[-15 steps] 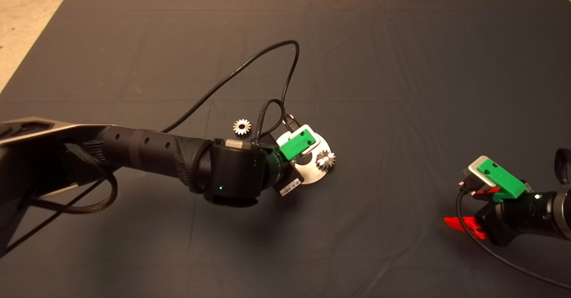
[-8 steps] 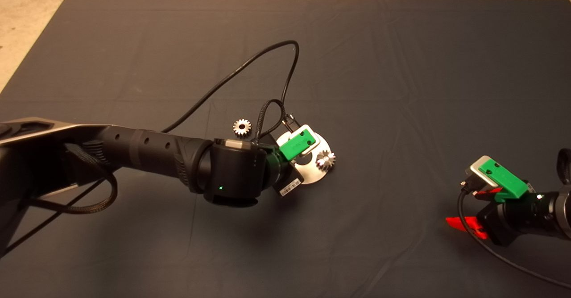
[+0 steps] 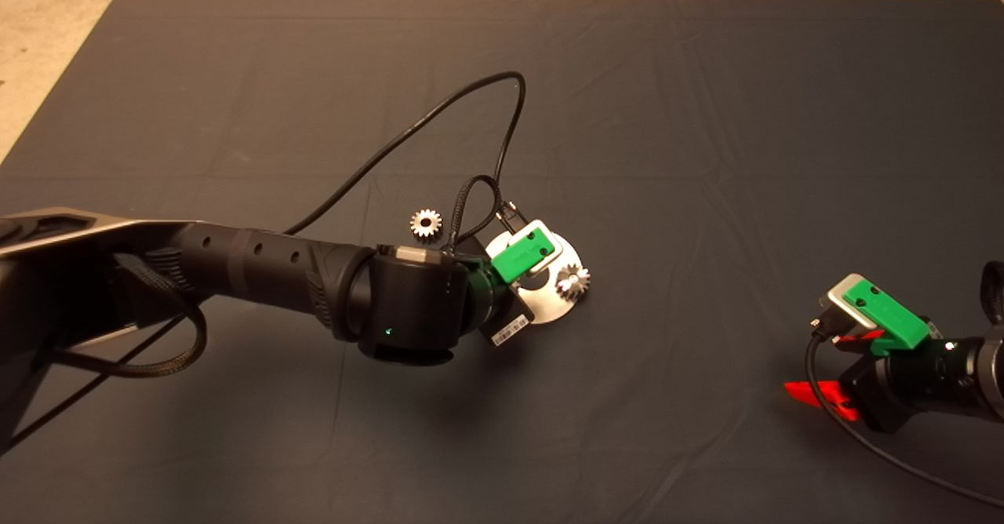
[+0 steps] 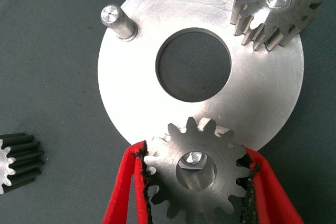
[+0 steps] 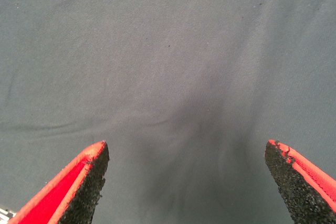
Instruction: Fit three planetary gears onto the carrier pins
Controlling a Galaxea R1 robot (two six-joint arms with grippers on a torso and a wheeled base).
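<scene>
The left gripper [image 4: 194,182] is clamped on one planetary gear [image 4: 197,174], its red fingers [image 4: 123,192] pressing the teeth from either side, at the lower middle of the left wrist frame. That held gear sits over the edge of the round plate [image 4: 136,82], and the shiny top of a carrier pin [image 4: 195,157] shows through its centre hole (off-centre in the hole, so whether the gear is seated cannot be told). A second gear [image 4: 275,6] is on its pin at the upper right of the frame, the pin's end showing in the middle of it. A bare pin [image 4: 116,20] stands upright at the plate's upper left. The third gear [image 4: 16,161] lies on the dark mat [image 4: 47,77] at the lower left edge of that frame, apart from the plate. In the head view the left arm reaches in from the left to the plate [image 3: 549,308] just right of centre, the mounted gear [image 3: 573,281] showing on the plate's right side and the loose gear [image 3: 426,223] on the mat to the upper left of it. The right gripper [image 3: 823,383] waits at the lower right edge; its fingers [image 5: 79,182] are spread wide over bare mat.
</scene>
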